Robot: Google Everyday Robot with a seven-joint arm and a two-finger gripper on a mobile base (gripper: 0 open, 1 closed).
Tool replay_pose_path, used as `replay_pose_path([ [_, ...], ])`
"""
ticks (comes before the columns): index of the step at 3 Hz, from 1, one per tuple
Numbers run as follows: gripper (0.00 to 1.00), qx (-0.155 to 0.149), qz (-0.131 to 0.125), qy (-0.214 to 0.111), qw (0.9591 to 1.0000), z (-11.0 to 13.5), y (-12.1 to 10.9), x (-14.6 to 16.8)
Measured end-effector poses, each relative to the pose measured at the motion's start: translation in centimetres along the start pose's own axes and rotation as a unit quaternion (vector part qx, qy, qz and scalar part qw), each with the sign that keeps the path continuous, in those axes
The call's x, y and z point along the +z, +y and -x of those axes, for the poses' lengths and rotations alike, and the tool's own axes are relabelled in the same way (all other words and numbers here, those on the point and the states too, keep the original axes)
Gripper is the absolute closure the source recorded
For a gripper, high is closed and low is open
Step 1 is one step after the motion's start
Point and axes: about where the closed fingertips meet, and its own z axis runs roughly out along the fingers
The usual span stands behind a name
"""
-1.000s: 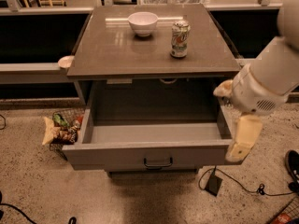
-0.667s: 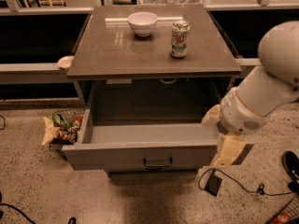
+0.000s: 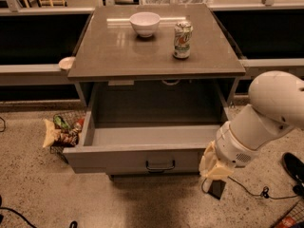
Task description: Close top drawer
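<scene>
Hovering just beside the right end of the top drawer's (image 3: 114, 159) front panel, the gripper (image 3: 212, 168) is hanging low, beneath the table's (image 3: 118, 56) front right corner. It is mostly closed, and nothing is showing in its hold. The drawer is standing pulled far out past the front edge. Pushing this far from the centre handle (image 3: 160, 165) is risking a skewed, jammed drawer or a slip off the panel's corner. A hard shove is also threatening to tip the can (image 3: 182, 39) standing toward the front right, beside the bowl (image 3: 145, 23).
</scene>
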Motion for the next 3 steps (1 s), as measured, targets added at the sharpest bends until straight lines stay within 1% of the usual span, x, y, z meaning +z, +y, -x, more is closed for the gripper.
replay_pose_path([
  [1, 1.0, 0.0, 0.0, 0.0, 1.0, 0.0, 0.0, 0.0],
  [2, 1.0, 0.005, 0.006, 0.002, 1.0, -0.7, -0.3, 1.2],
  [3, 1.0, -0.023, 0.017, 0.027, 0.9992, -1.9, -1.1, 4.6],
])
